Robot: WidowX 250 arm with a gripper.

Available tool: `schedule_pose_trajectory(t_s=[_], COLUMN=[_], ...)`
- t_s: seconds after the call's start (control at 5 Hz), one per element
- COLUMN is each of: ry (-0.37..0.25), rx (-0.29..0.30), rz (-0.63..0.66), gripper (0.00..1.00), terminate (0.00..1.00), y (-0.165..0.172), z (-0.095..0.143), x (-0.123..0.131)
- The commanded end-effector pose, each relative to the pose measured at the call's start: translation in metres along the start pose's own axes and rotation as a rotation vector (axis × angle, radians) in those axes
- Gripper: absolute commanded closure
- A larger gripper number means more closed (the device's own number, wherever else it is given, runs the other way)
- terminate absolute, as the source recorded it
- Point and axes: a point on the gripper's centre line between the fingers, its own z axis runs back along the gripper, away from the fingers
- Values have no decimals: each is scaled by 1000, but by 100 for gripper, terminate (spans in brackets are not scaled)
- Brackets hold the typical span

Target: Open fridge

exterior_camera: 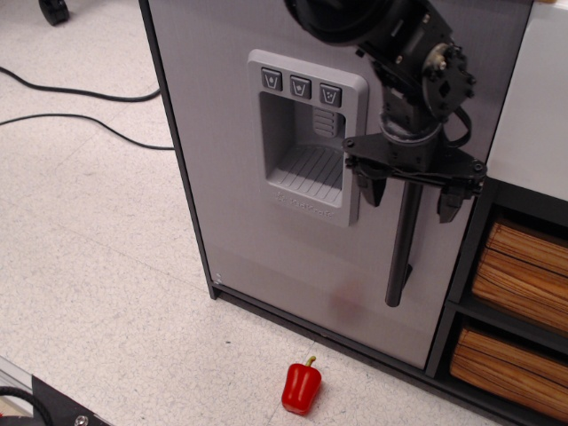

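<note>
Speckled floor (98, 266) | fridge (231, 231) door closed | pincer (411, 193) spread, straddling handle (402, 253) | pepper (301, 386) loose

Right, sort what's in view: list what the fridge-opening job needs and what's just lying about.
Job:
fridge
black bar handle
end effector, open, straddling the handle

Lying about:
red pepper
floor cables
shelf unit's wooden-slat drawers

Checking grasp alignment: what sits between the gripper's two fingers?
The fridge's black bar handle runs between the open gripper's fingers, seen in the only view.
</note>
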Motion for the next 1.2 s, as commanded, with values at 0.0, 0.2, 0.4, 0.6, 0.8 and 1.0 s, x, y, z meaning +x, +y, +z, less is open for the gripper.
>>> schedule_pose_trajectory(t_s=[0.0,0.2,0.4,0.6,0.8,1.0], ry=[-103,-114,-106,-80,-71,-52], rx=[-16,-18,-19,-25,-18,-13], rz=[-66,-55,-41,-38,-41,-51], gripper=[0,100,100,100,100,100], terminate=[0,0,0,0,0,0], y=[-5,0,4,12,23,36], z=[3,1,1,5,13,28], x=[26,30,27,15,-5,-30])
